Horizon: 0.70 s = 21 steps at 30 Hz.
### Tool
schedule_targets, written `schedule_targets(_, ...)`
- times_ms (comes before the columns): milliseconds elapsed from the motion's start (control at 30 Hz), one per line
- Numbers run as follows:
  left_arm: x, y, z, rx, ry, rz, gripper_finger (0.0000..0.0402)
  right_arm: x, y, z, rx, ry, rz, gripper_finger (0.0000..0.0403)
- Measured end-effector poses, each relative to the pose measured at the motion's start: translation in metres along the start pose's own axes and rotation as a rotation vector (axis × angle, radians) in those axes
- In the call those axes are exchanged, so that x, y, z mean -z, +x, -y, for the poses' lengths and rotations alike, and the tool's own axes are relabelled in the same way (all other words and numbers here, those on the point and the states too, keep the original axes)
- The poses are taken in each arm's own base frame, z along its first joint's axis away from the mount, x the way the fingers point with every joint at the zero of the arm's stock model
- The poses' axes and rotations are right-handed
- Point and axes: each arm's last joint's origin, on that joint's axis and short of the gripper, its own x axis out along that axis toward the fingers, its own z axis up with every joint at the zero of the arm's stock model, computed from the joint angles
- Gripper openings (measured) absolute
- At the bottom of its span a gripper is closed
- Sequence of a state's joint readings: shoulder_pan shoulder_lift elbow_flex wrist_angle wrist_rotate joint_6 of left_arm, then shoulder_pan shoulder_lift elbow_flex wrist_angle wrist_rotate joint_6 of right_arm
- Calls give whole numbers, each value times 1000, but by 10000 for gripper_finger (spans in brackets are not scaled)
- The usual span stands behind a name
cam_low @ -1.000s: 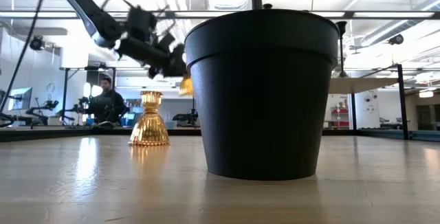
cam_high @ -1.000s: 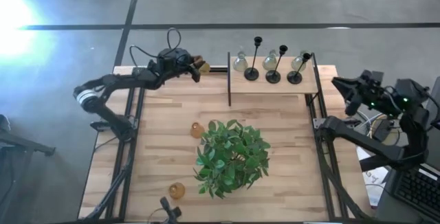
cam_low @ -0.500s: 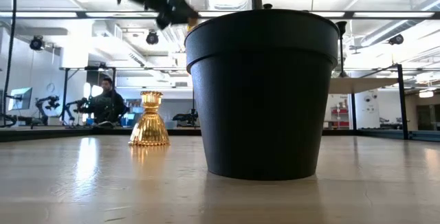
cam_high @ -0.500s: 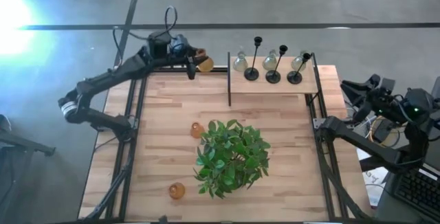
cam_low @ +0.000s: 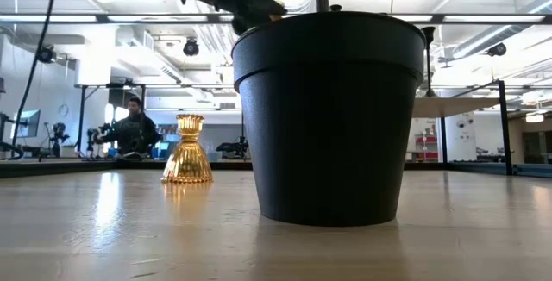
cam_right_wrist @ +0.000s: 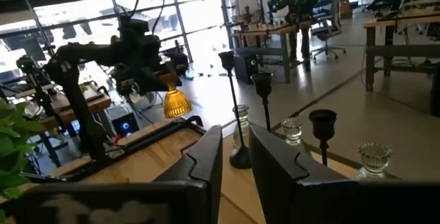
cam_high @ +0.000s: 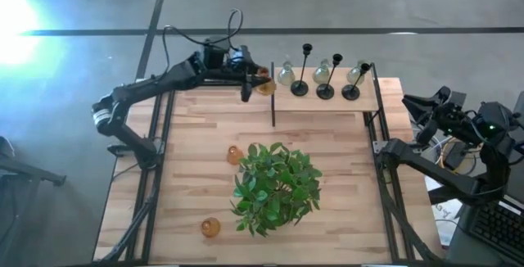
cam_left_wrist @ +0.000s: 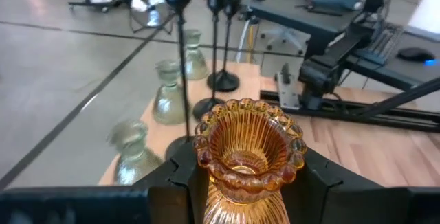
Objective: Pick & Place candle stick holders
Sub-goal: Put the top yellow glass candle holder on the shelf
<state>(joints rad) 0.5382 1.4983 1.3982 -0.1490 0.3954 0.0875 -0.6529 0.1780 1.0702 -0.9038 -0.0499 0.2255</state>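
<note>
High view: the amber glass holder (cam_high: 264, 85), pinched in the left hand (cam_high: 255, 84), has been carried rightward to the raised shelf's (cam_high: 327, 103) left edge, so placement is judged imminent.

Grey concrete floor (cam_high: 74, 13), ceiling strip lights (cam_low: 129, 18), distant desks (cam_right_wrist: 399, 25)

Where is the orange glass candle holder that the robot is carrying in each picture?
High view: the held amber holder is in the left hand, top middle, beside the raised shelf.
Low view: not visible; the black pot blocks it.
Left wrist view: bottom middle, between the fingers.
Right wrist view: left of middle, hanging from the left arm.
Shared landmark: the black thin-stemmed holders.
</note>
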Motion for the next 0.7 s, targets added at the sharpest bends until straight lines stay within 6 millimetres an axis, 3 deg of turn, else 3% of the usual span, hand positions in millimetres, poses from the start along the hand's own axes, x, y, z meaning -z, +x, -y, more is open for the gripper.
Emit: schedule_targets(700, 19, 80, -17, 110, 28, -30, 140, 0, 0, 0, -1, 0, 0, 87)
